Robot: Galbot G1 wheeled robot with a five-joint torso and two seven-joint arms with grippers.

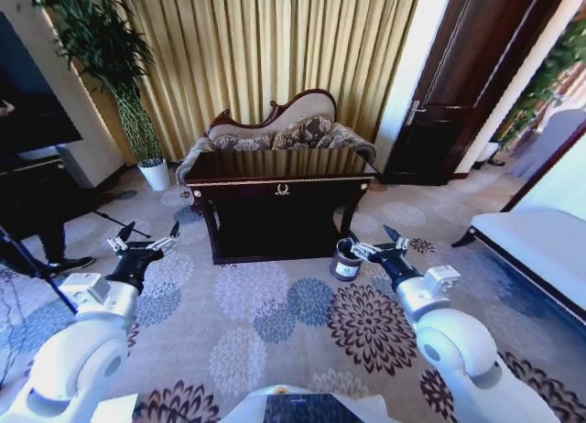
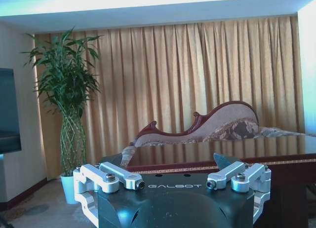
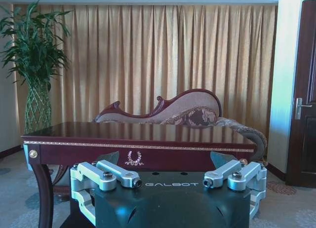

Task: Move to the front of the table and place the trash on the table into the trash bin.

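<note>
**Well: both grippers spread and empty, table well ahead, no trash readable**

The left gripper [image 1: 148, 238] is held out high over the carpet with its fingers spread wide and nothing between them. Its wrist view [image 2: 170, 164] looks across at the table's corner. The right gripper [image 1: 380, 247] is in the same state, jaws apart and empty [image 3: 168, 161], and aims at the emblem on the drawer front.

The trash bin [image 1: 346, 260] sits on the floor just beyond the right gripper, by the table's front right leg. The table [image 1: 275, 199] stands well apart from both arms, with its glossy surface [image 3: 133, 131] seen nearly edge-on from the wrists. No trash can be made out on it from any view, whether because it is too small or washed out by reflections I cannot tell.

Handling is a judgement only. Table litter is likely light and crushable, so a gentle pinch across the middle of each piece should hold. The polished top looks slick, and items may skid if nudged. The bin looks small and light, so a bump could tip it, and it is better to drop in from above.

- Grippers: 2
- Tables: 1
- Bins: 1
- Trash items: none countable
- Chaise [image 1: 284, 130] behind the table: 1
</note>
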